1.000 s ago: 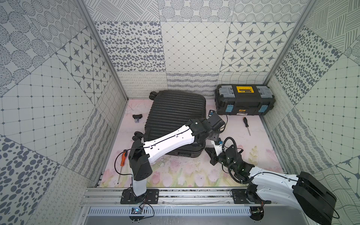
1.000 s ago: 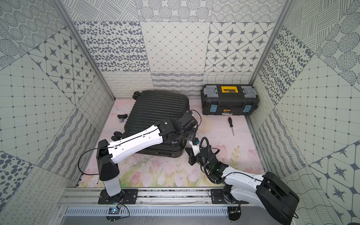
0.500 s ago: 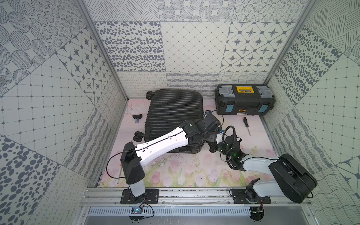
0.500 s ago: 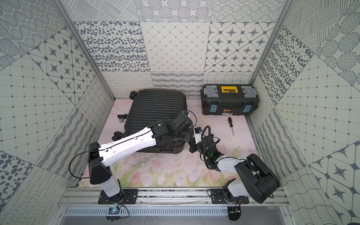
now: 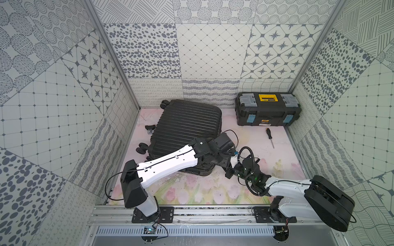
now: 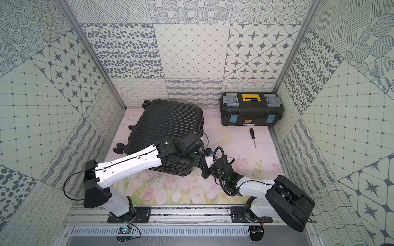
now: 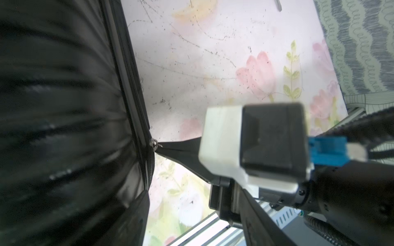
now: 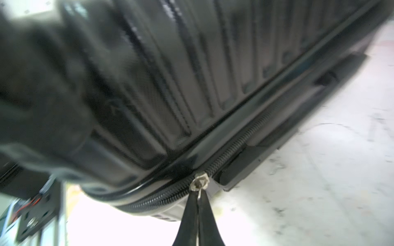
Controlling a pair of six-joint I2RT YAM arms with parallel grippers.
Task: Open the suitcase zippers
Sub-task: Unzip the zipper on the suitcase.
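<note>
Toward the far left corner of the tabletop (image 5: 266, 153), find the suitcase (image 5: 185, 121) lying flat, ribbed shell up, caster wheels toward the left edge, near right corner reaching about mid-tabletop. Black and glossy all over, hard-shelled, rounded at the corners. Looks shut, with no gap showing between the halves. Along the narrow side seam, note the zippers (image 8: 234, 147), a fine coiled track beside a shiny rim, and a small metal pull (image 8: 199, 183) close to that near right corner.

Down at the seam, see the right gripper (image 8: 199, 198), jaws closed to a thin point on the ring of the pull. Over the same corner, note the left gripper (image 5: 219, 163). Its jaws stand part open; cannot tell from any view whether they press on the shell.

Could go wrong in several ways:

- Might lose the pull: pinched by a sliver of ring only, so a tug off the line of the track could slip it free.
- Might drag the whole case across the tabletop instead of running the slider, if nothing pins the shell.
- Likely to bind at the rounded corner unless the tug turns with the seam.
- Risks a knock between the two crowded wrists, or a snag on the looped cable (image 5: 248, 151).

Leave aside the toolbox (image 5: 267, 110) and screwdriver (image 5: 270, 138), well apart toward the far right corner.
</note>
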